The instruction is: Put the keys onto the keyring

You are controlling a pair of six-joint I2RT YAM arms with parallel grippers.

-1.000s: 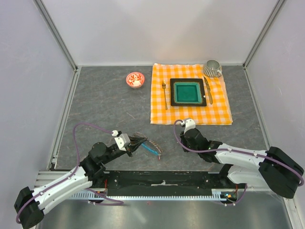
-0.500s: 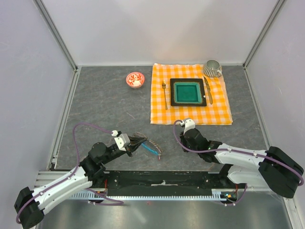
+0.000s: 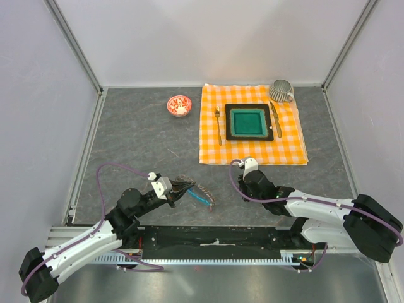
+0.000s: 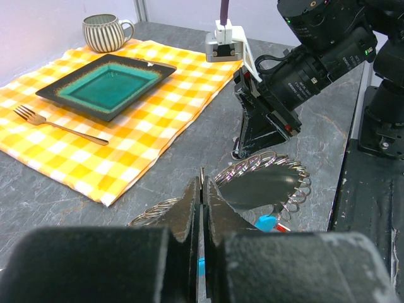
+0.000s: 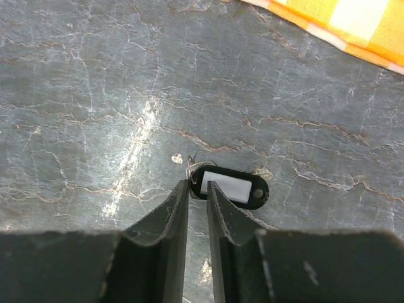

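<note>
The keyring (image 3: pixel 201 191) is a thin coiled metal loop held up above the grey table near the front. My left gripper (image 3: pixel 184 187) is shut on its wire. In the left wrist view the jaws (image 4: pixel 202 186) pinch the thin wire, and the coil (image 4: pixel 291 170) curves away to the right with a blue tag (image 4: pixel 266 223) beside it. My right gripper (image 3: pixel 243 187) is low on the table right of the ring. In the right wrist view its jaws (image 5: pixel 197 185) stand nearly together on the left end of a black key tag with a white label (image 5: pixel 235 189). The key's blade is hidden.
An orange checked cloth (image 3: pixel 252 150) lies behind, with a teal plate (image 3: pixel 249 122), fork (image 3: pixel 218 124), knife (image 3: pixel 276 118) and striped mug (image 3: pixel 281 91). A small red-and-white bowl (image 3: pixel 178 105) stands at the back left. The right arm's gripper body (image 4: pixel 268 117) stands just beyond the keyring.
</note>
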